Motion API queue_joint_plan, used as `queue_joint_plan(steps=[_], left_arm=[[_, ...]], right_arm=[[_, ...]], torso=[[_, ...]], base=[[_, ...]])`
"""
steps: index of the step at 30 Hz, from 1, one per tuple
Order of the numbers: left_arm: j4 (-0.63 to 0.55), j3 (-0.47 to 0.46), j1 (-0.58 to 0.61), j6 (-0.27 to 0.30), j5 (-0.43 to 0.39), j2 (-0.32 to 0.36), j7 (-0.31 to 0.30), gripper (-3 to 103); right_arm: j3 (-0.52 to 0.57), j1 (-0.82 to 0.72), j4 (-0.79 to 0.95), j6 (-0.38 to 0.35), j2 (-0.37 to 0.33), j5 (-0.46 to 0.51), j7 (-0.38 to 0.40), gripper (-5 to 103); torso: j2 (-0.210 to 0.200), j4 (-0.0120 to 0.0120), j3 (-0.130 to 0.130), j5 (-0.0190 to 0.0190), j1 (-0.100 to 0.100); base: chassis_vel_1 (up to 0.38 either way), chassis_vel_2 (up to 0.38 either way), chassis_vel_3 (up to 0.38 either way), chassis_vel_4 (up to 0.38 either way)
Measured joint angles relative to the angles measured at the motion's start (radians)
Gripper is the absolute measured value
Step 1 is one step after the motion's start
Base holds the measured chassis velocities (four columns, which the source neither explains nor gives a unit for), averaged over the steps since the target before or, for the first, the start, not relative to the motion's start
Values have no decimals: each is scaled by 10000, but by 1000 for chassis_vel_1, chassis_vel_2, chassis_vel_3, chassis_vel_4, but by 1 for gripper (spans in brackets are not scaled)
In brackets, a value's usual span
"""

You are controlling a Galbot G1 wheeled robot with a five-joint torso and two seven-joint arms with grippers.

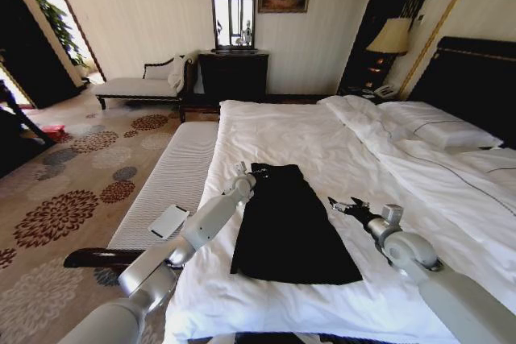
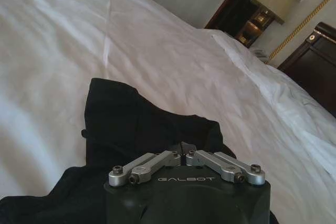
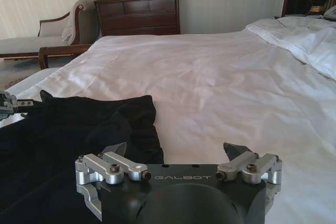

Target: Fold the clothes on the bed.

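"GALBOT" is printed on both wrist housings. One black T-shirt point(image 1: 286, 227) lies folded lengthwise mid-bed point(image 1: 322, 134) on the white sheet. The left gripper point(image 1: 242, 169), at the shirt's 11 o'clock corner, has its fingers together, pinching the cloth; its tips are buried in fabric. The right gripper point(image 1: 343, 205), at the shirt's 3 o'clock, stands spread apart over bare sheet.

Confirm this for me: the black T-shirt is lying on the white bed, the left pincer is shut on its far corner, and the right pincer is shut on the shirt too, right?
Not quite. The right pincer is open, over bare sheet beside the black T-shirt, as the right wrist view shows. The rest holds: the shirt lies on the white bed, and the left pincer is shut on its far corner.
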Motion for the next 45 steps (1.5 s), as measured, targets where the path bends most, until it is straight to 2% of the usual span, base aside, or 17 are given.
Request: queue_joint_plan(steps=[8,11,13,16,18,20,23,25,27,31,34,36,38,40,43,44,45], left_arm=[[509,185,158,99,732,-379,-204,-3],[338,219,244,59,1264,-437,-139,12],[254,227,254,33,1326,-415,-121,12],[-399,347,316,-34,1472,-21,-126,28],[-574,381,337,-39,1482,99,-137,28],[-1240,486,470,-93,1731,639,-165,44],[-1662,515,579,-140,1902,1015,-178,49],[-2251,519,735,-245,2182,1638,-180,60],[-2423,507,779,-262,2215,1801,-193,60],[-3443,174,1071,-360,2327,2988,-353,82],[-3537,-47,1177,-385,2315,3376,-328,88],[-3540,-211,1256,-389,2234,3609,-222,97],[-3509,-285,1279,-397,2203,3684,-166,99],[-3414,-408,1303,-424,2147,3771,-99,100],[-3334,-450,1300,-435,2018,3784,-49,100],[-3293,-449,1284,-436,1979,3781,-14,100],[-3107,-420,1187,-465,1919,3754,157,100]], right_arm=[[77,-166,39,90,104,-69,-60,100],[47,-121,36,121,121,-76,-70,100],[47,-107,35,127,117,-72,-73,100],[39,-4,5,151,81,-53,-78,100],[31,28,-7,152,76,-52,-75,100],[-26,186,-35,142,66,-115,-66,100],[-95,307,-69,124,68,-239,-39,100],[-264,565,-206,249,115,-504,111,100],[-341,669,-279,384,141,-621,170,100],[-978,1509,-1350,2289,174,-1669,202,100],[-1138,1832,-1977,3104,54,-2539,73,100],[-1271,2165,-2414,3588,-5,-2526,-147,100],[-1380,2401,-2717,3882,-3,-2595,-264,100],[-1591,2894,-3477,4537,8,-3099,-784,100],[-1739,3135,-3894,4783,-99,-3178,-1606,100],[-1793,3200,-3994,4799,-159,-3006,-1962,100],[-1961,3390,-4227,4716,-342,-2170,-2953,100]], torso=[[0,0,0,-1,0],[0,0,0,-1,0],[0,-1,0,-1,0],[0,-1,0,-3,0],[0,1,0,-2,0],[0,-1,0,-4,0],[0,0,0,-3,0],[0,0,0,-5,0],[0,1,0,-4,0],[-1,4,0,-4,0],[0,3,1,-5,0],[0,-1,1,-6,0],[0,-1,0,-5,0],[0,4,0,-5,0],[0,2,1,-3,1],[-1,2,1,-3,1],[-1,-3,1,-3,1]], base=[[0,0,0,0],[0,0,0,0],[0,0,0,0],[0,0,0,0],[0,0,0,0],[0,0,0,0],[0,0,0,0],[0,0,0,0],[0,0,0,0],[0,0,0,0],[0,0,0,0],[0,0,0,0],[0,0,0,0],[0,0,0,0],[0,0,0,0],[0,0,0,0],[0,0,0,0]])
